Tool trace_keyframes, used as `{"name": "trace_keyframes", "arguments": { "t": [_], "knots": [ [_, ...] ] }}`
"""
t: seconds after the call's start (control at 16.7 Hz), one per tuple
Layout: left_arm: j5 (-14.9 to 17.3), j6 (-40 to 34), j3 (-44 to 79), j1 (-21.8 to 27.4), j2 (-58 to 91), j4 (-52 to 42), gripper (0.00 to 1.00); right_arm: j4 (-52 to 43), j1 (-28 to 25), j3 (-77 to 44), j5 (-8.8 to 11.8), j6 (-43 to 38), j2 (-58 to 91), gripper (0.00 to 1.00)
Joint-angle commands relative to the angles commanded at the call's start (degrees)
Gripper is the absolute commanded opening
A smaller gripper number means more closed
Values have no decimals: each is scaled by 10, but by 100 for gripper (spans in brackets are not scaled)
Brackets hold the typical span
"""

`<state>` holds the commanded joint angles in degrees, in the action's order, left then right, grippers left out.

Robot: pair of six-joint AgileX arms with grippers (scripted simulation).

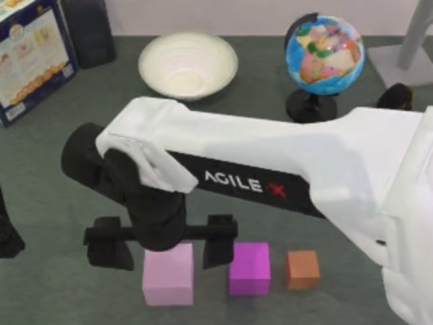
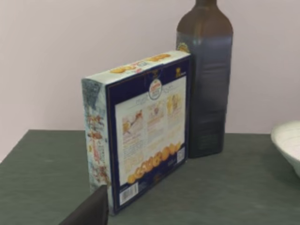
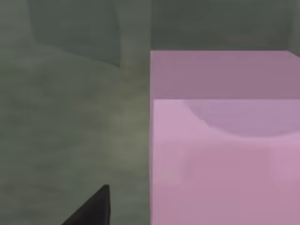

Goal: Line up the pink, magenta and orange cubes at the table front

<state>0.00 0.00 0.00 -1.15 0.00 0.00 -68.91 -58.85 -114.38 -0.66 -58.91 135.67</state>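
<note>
From above, at the bench (image 1: 54, 203) front, pink cube (image 1: 168, 274), magenta cube (image 1: 249, 268), orange cube (image 1: 302, 269) side by side, right gripper (image 1: 162, 249) spread wide over the pink one, left arm (image 1: 8, 233) at left edge, left wrist view, cereal box (image 2: 140, 129), dark bottle (image 2: 205, 79), right wrist view, pink cube (image 3: 225, 140) close up.

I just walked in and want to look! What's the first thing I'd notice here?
The big white right arm reaching across the table, its open right gripper wide around the back of the pale pink cube at the front. Beside it sit the magenta cube and orange cube in a row, with a colourful globe behind.
</note>
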Motion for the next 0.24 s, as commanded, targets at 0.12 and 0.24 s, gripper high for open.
{"name": "trace_keyframes", "arguments": {
  "t": [0.12,0.24],
  "knots": [
    [0,0,0,0,0,0,100,-34,-1,-27,0,1,-10,100],
    [0,0,0,0,0,0,100,-43,-2,-36,0,2,-14,100]
  ]
}}
